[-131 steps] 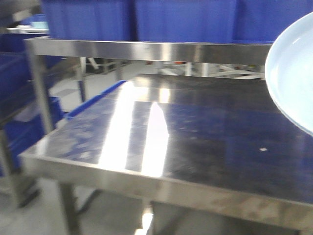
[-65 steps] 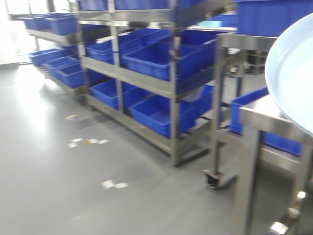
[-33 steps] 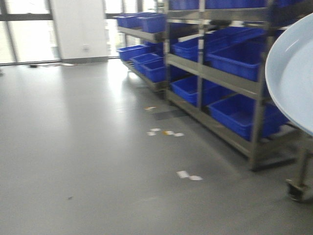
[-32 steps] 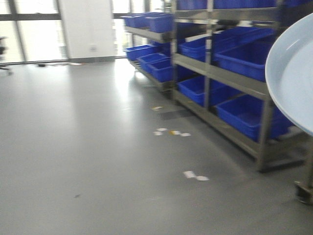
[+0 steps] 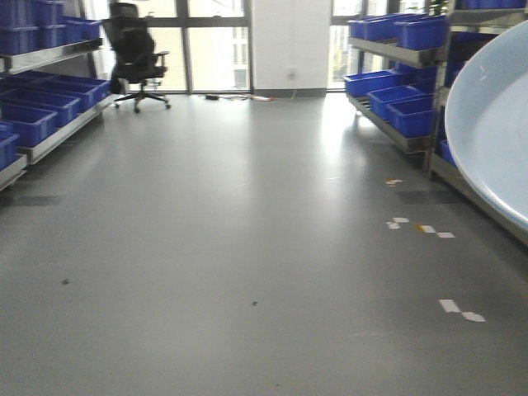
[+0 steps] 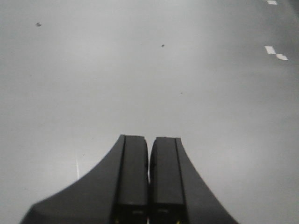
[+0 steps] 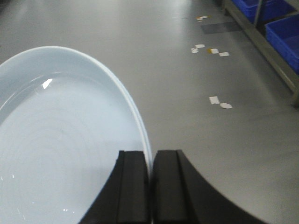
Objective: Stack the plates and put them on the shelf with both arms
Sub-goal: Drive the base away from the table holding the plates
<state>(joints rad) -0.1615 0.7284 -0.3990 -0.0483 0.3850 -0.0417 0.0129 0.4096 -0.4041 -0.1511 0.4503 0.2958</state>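
Your right gripper (image 7: 150, 186) pinches the plate (image 7: 60, 140) by its rim, probably to carry it above the floor (image 5: 247, 231) toward the shelf (image 5: 388, 50) (blue crates (image 5: 373, 82) on it); your left gripper (image 6: 149, 182), fingers pressed together, holds nothing

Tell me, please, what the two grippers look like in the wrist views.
The left gripper and right gripper look alike: matte black, each with two flat rectangular fingers flanked by shoulders that flare outward in a curve. Small yellowish marks show at the left one's base. No cables are visible.
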